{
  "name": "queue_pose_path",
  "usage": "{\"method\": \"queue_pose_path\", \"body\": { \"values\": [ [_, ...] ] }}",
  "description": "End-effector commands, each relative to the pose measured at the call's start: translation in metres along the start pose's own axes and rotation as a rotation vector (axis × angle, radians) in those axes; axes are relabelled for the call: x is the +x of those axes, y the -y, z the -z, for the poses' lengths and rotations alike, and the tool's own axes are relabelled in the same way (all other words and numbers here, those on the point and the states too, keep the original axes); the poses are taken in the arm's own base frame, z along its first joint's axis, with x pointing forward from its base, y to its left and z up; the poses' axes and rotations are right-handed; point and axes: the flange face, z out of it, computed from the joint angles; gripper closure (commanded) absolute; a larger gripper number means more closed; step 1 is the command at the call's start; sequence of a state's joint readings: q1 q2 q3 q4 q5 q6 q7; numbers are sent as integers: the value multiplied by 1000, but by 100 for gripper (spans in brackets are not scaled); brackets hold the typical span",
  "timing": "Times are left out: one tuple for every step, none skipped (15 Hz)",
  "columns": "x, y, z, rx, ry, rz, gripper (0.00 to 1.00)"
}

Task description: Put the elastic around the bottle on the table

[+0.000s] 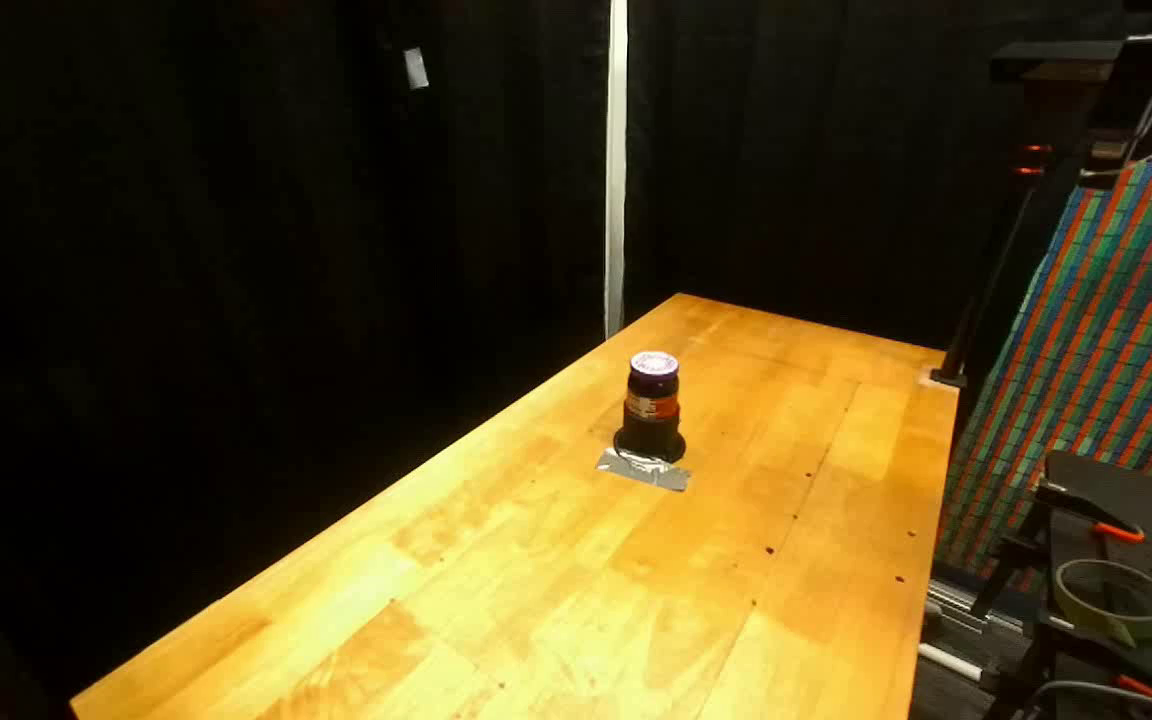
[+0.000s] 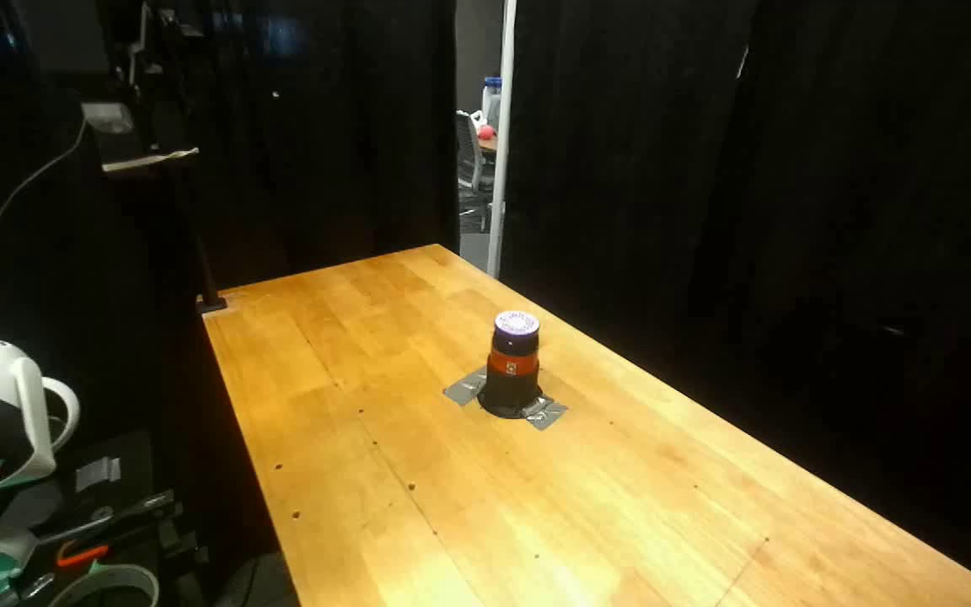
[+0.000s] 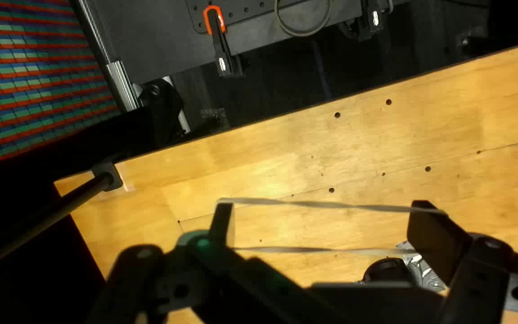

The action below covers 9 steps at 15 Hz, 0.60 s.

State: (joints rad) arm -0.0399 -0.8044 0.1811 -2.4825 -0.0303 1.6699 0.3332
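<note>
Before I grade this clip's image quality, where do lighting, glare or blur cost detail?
In both exterior views, the table is washed pale in patches toward the camera, and the black backdrop loses nearly all detail; in the wrist view, the hand is dark and soft-edged, probably too close for focus, though the elastic stretched across it can be made out.

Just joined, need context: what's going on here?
In the wrist view, the open gripper holds an elastic band stretched between its fingers. In both exterior views, the orange-labelled bottle stands upright on the table, its black base held down with silver tape. The band isn't around it yet.
</note>
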Motion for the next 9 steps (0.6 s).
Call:
{"method": "queue_pose_path", "body": {
  "values": [
    [0,0,3,2,-4,0,0],
    [1,0,5,3,-10,0,0],
    [0,0,8,5,-14,-1,0],
    [0,0,9,5,-17,-1,0],
    [0,0,9,5,-17,-1,0],
    [0,0,9,5,-17,-1,0],
    [0,0,9,5,-17,-1,0],
    [0,0,9,5,-17,-1,0],
    [0,0,9,5,-17,-1,0]
  ]
}}
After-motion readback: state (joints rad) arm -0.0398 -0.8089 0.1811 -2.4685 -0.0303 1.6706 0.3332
